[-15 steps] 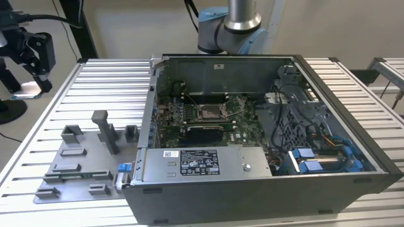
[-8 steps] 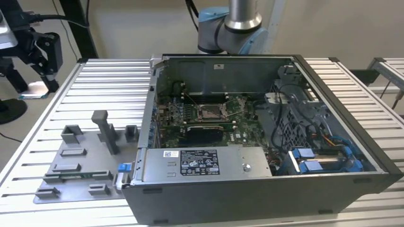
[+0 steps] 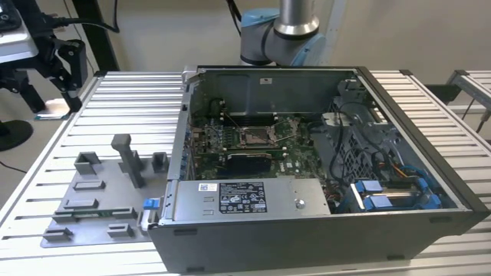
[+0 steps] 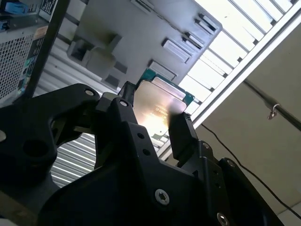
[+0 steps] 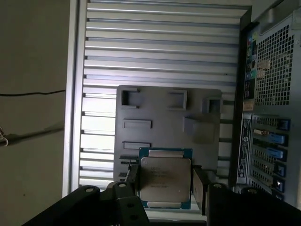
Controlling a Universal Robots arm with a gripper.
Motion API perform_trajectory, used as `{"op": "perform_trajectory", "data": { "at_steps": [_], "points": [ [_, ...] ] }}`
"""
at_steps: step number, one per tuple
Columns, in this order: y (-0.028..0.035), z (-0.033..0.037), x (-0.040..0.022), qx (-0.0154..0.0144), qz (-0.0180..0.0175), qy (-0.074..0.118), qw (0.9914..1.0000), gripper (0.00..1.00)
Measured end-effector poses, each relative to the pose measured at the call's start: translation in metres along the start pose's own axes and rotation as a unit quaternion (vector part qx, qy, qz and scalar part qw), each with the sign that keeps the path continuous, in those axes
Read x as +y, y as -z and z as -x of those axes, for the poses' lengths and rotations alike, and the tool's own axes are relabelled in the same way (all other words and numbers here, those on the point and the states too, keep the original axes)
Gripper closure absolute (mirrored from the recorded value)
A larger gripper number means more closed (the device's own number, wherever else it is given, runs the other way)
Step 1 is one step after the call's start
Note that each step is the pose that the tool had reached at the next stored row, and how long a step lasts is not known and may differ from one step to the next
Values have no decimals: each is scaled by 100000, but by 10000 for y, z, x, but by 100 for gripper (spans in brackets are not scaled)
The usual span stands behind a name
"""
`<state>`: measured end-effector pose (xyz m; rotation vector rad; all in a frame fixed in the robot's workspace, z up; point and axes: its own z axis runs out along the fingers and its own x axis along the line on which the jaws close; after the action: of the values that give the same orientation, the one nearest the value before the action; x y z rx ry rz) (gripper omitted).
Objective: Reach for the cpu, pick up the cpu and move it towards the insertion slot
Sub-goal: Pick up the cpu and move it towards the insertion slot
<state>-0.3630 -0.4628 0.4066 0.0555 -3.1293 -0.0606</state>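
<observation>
The gripper (image 5: pixel 165 190) has its jaws clamped on the cpu (image 5: pixel 165 178), with its fingers (image 5: pixel 133 181) pressing two opposite edges. The cpu's flat silver face is turned toward both wrist views and stands out past the fingertips. Behind it, and apart from it, lies the grey fixture plate (image 5: pixel 164 136) on the slatted table (image 5: pixel 164 47), close to the table's edge. In the exterior view the gripper hangs by the table's far corner on the exterior view's left. The open computer case (image 3: pixel 322 172) sits just beside the plate. The insertion slot (image 3: pixel 253 136) inside it is well apart from the cpu, toward the exterior view's right.
</observation>
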Motion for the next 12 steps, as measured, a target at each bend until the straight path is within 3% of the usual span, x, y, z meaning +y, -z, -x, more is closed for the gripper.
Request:
{"op": "perform_trajectory", "data": {
  "at_steps": [12],
  "points": [
    [3, 268, -9, -3, 3, -3, 100000, 100]
  ]
}}
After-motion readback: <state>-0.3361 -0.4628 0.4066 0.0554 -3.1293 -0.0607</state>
